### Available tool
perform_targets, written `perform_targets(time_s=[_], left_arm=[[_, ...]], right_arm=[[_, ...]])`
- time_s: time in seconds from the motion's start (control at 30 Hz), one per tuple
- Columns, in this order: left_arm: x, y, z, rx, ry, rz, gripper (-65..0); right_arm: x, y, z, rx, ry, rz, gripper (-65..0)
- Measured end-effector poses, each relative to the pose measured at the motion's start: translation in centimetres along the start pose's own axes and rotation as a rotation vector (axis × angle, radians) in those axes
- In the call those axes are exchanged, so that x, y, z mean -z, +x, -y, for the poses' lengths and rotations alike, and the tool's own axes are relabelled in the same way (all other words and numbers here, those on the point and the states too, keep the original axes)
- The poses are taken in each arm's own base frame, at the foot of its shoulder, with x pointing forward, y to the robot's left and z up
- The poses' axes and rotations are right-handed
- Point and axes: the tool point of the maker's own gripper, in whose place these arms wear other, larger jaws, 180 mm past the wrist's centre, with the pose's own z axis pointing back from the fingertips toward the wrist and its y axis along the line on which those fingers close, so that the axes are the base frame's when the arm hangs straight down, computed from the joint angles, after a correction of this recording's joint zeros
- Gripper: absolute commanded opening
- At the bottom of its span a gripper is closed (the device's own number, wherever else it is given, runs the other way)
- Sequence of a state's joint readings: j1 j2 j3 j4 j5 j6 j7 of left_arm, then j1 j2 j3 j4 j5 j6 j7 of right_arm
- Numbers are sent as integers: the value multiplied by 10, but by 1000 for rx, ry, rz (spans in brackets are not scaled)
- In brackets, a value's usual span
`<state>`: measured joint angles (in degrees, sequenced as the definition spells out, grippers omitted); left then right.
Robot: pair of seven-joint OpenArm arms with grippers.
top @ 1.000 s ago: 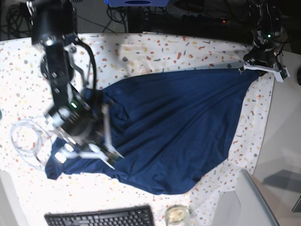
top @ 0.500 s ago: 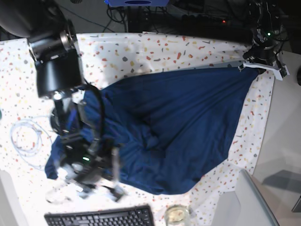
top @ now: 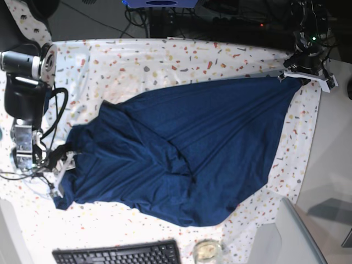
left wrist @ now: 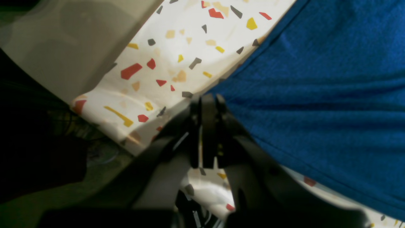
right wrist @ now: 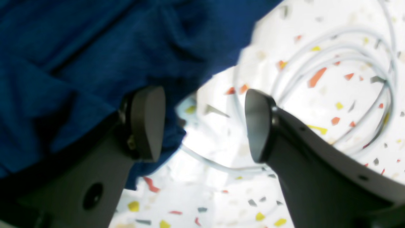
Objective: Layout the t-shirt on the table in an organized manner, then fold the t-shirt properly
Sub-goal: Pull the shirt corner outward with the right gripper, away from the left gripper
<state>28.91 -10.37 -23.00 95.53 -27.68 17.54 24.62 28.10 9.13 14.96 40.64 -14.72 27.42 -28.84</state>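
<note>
no readable text, labels, brands or numbers anywhere; keyboard key legends too small to make out.

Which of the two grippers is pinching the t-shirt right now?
The left gripper, shut on the t-shirt's corner at the table's far edge. The right gripper stands open, holding nothing.
</note>
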Motion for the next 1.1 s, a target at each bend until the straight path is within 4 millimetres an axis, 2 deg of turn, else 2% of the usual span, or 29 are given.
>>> perform_targets(time_s=[0.17, 0.4, 0.57, 0.63, 0.77, 0.83, 0.9, 1.0, 1.03, 1.1], left_arm=[[0, 0, 0, -1, 1, 0, -650], [0, -1, -1, -1, 2, -2, -650], [0, -1, -1, -2, 2, -2, -650], [0, 0, -1, -1, 3, -1, -650], [1, 0, 0, -3, 2, 0, -650], [1, 1, 0, -3, 1, 2, -650], [1, 1, 0, -4, 1, 3, -650], [1, 1, -1, -3, 2, 1, -650], [0, 0, -1, -3, 2, 1, -650], [0, 0, -1, -2, 3, -1, -650]], right_arm=[[3, 5, -3, 12, 19, 3, -282], [4, 1, -6, 11, 28, -8, -282], [3, 13, -25, 82, 136, 56, -282], [2, 15, -27, 81, 146, 61, -282], [5, 11, -28, 92, 156, 51, -282], [10, 0, -34, 104, 177, 15, -293], [14, -8, -41, 115, 196, -11, -377], [14, -4, -41, 117, 200, 6, -608], [14, -4, -40, 117, 198, 7, -650], [13, -4, -40, 117, 196, 7, -648]])
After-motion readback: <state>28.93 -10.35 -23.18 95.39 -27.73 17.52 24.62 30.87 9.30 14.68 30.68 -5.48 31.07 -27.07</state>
